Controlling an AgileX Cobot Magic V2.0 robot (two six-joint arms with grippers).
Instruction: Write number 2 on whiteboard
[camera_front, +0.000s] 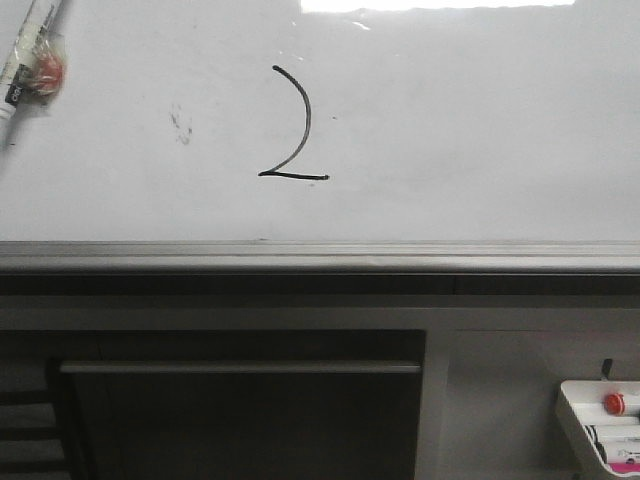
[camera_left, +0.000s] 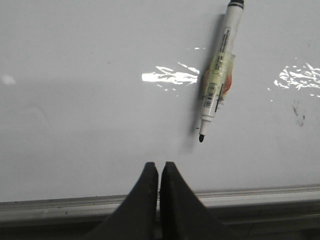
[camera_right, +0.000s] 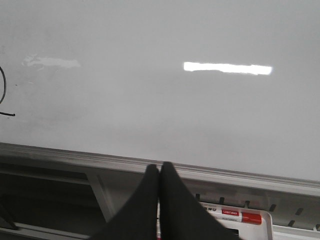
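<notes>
A black number 2 (camera_front: 295, 130) stands drawn on the whiteboard (camera_front: 480, 140), a curve bulging right with a flat base line; its edge (camera_right: 4, 95) also shows in the right wrist view. A white marker (camera_left: 216, 75) with tape round its barrel and an uncapped black tip lies on the whiteboard (camera_left: 75, 100), also seen as the marker (camera_front: 25, 55) at the front view's top left. My left gripper (camera_left: 159, 167) is shut and empty, short of the marker's tip. My right gripper (camera_right: 160, 167) is shut and empty over the board's grey rail (camera_right: 225, 172).
A faint dark smudge (camera_front: 181, 123) marks the board left of the 2. A small white tray (camera_front: 600, 425) with a red-capped marker (camera_right: 235, 216) hangs below the rail at the right. A dark cabinet opening (camera_front: 240, 420) lies under the board.
</notes>
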